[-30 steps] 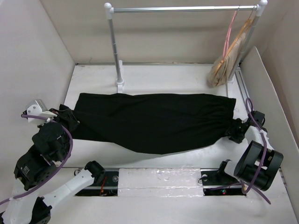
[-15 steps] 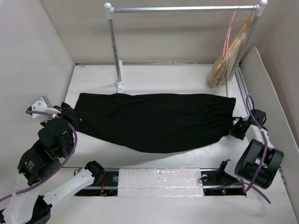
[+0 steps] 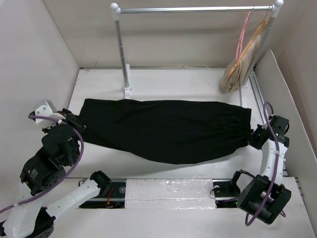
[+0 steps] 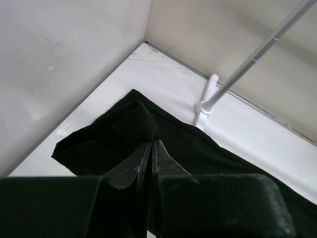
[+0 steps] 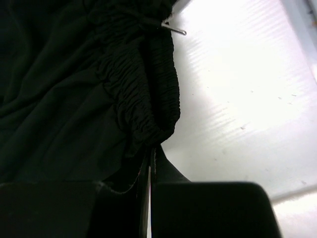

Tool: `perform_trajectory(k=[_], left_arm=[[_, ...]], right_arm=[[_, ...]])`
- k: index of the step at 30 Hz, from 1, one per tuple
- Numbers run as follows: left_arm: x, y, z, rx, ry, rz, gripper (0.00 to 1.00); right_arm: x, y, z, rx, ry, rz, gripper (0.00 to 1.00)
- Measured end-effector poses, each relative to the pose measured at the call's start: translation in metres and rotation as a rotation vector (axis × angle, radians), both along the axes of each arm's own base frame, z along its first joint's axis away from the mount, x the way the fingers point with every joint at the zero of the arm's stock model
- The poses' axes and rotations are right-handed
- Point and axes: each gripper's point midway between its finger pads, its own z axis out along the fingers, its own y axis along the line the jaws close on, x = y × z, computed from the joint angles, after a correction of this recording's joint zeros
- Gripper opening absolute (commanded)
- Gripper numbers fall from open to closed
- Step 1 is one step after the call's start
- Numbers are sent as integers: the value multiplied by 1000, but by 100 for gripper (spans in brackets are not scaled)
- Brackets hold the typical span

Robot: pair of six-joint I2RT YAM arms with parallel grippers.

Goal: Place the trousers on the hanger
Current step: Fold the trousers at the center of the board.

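Observation:
The black trousers [image 3: 163, 130] lie stretched across the white table, legs folded together, cuffs at the left and gathered waistband at the right. My left gripper [image 3: 74, 124] is shut on the leg end [image 4: 141, 124], jaws pinched on the cloth. My right gripper [image 3: 253, 139] is shut on the elastic waistband [image 5: 148, 94], with the drawstring tip [image 5: 173, 29] showing above it. The pink hanger [image 3: 242, 37] hangs from the right end of the rail, far from both grippers.
A silver clothes rail [image 3: 193, 9] stands at the back on a post [image 3: 121, 54] with a white foot [image 4: 205, 104]. A beige garment on a wooden hanger hangs beside the pink one. White walls close in the left [image 3: 29, 59] and right [image 3: 287, 84] sides.
The right arm has swung its base joints back toward the near edge while its gripper pulled the waistband slightly right. The left gripper barely shifted, keeping its hold.

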Motion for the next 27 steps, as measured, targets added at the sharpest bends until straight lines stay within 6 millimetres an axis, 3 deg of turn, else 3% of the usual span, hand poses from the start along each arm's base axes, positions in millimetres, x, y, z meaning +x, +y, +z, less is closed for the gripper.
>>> perform_trajectory(k=[2, 5, 7, 10, 14, 16, 18, 20, 22, 24, 27], left_arm=[[0, 6, -1, 15, -8, 34, 0], [0, 11, -18, 56, 3, 76, 0], [10, 6, -43, 109, 40, 96, 0], [32, -13, -63, 157, 94, 95, 0], [79, -43, -89, 204, 194, 90, 0], [108, -21, -112, 183, 281, 167, 0], [122, 8, -134, 168, 358, 255, 0], [132, 16, -147, 139, 414, 261, 0], [146, 24, -152, 64, 437, 253, 0], [152, 45, -153, -6, 430, 297, 0], [155, 61, -143, -55, 404, 341, 0]], right_arm=[[-1, -3, 13, -29, 15, 14, 0], [7, -11, 32, -76, -17, 22, 0], [11, -16, 39, -92, -23, 20, 0], [19, -22, 45, -100, -18, 27, 0], [27, -25, 39, -95, 2, 44, 0], [29, -26, 33, -82, 21, 45, 0], [34, -28, 30, -67, 36, 48, 0], [43, -32, 32, -59, 38, 52, 0], [53, -36, 35, -56, 28, 57, 0], [60, -38, 36, -56, 16, 57, 0], [69, -38, 35, -40, -8, 54, 0]])
